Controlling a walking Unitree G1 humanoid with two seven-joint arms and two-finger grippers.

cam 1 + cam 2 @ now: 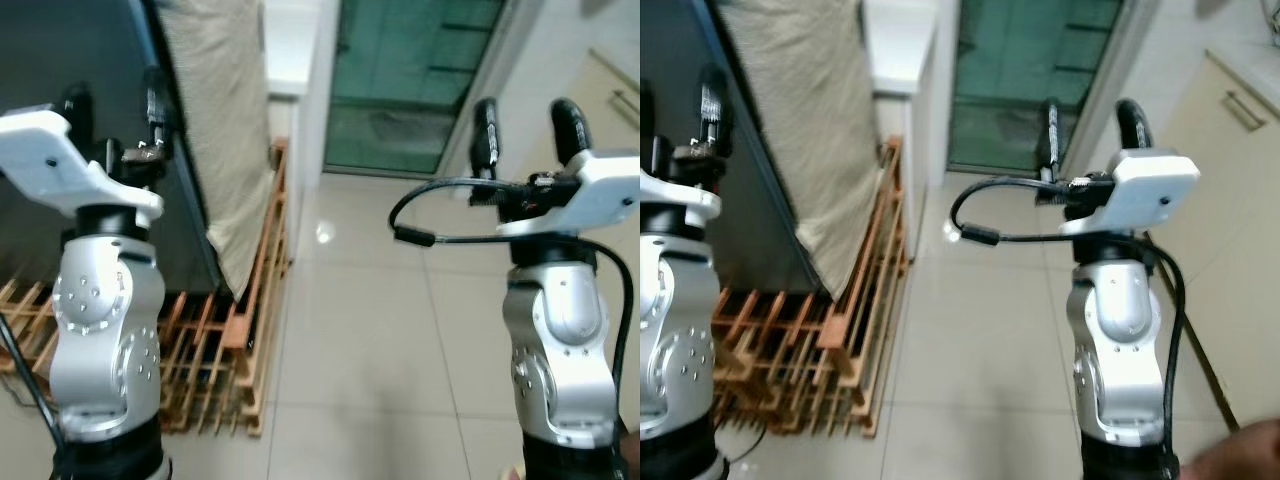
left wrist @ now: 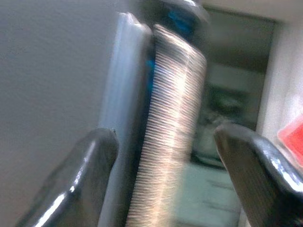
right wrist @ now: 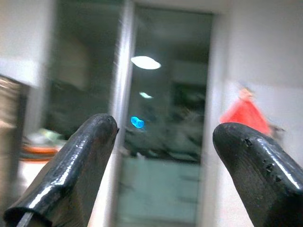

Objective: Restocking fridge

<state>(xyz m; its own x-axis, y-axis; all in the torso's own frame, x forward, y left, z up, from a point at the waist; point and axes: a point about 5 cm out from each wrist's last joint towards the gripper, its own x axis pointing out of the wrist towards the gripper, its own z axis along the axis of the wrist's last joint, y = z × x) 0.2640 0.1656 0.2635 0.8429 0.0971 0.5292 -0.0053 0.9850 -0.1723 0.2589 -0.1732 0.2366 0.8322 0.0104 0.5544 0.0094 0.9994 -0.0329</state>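
Fridge (image 1: 70, 150): tall dark-fronted cabinet at the robot's left, door closed as far as can be judged, its right-hand edge running top to bottom as the long axis. Left gripper (image 1: 118, 105): raised just in front of that dark face, jaws standing well apart and holding nothing; the left wrist view looks along the fingers (image 2: 80, 175) at the fridge's vertical edge and a ribbed pale strip, which lie ahead, between the two tips. Right gripper (image 1: 528, 125): raised at like height, jaws equally wide and empty, pointed toward a green glass door (image 1: 410, 80) well away from the fridge. The left arm is plainly the nearer; any pull on the door would likely fall to it. No stock items can be made out. Surroundings: beige cloth (image 1: 225, 130) hanging beside the fridge, wooden slatted rack (image 1: 240, 340) on the floor beneath, glossy pale floor tiles (image 1: 370, 340), cream cupboard (image 1: 1240, 200) at right, white wall beyond.
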